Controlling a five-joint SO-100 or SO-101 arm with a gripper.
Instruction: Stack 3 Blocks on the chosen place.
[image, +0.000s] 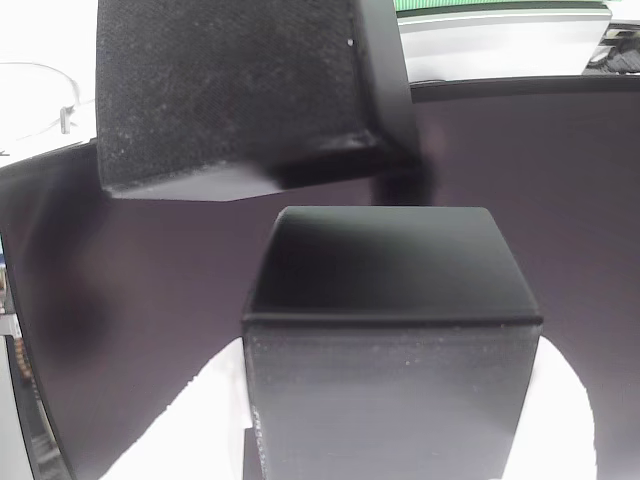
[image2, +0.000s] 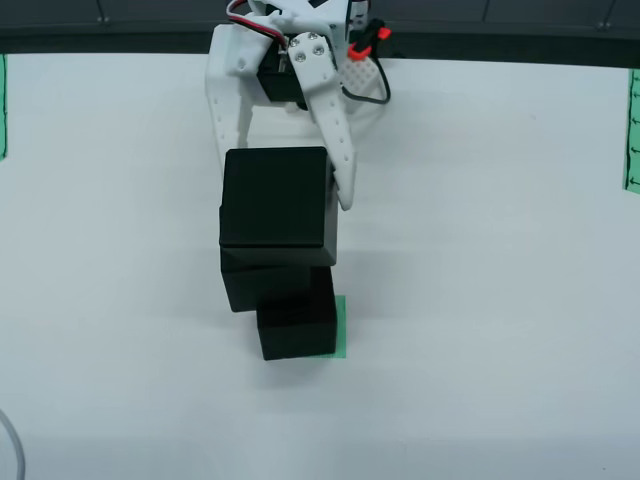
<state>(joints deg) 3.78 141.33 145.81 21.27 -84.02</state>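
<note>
In the view from above, my white gripper (image2: 283, 190) is shut on the topmost black block (image2: 277, 205), one finger down each side. Below it a second block (image2: 262, 285) rests on a third block (image2: 297, 335), which stands on the chosen place (image2: 342, 325), a green striped patch showing at its right edge. In the low view from the side, the held block (image: 230, 90) shows level between my white fingers, with another block tilted at the top left. The chosen place is hidden there.
The white table (image2: 500, 300) spreads out on all sides of the stack. Green striped bands lie at its right edge (image2: 632, 130) and left edge (image2: 2, 105). A big dark monitor screen (image: 560, 250) stands behind the stack in the side view.
</note>
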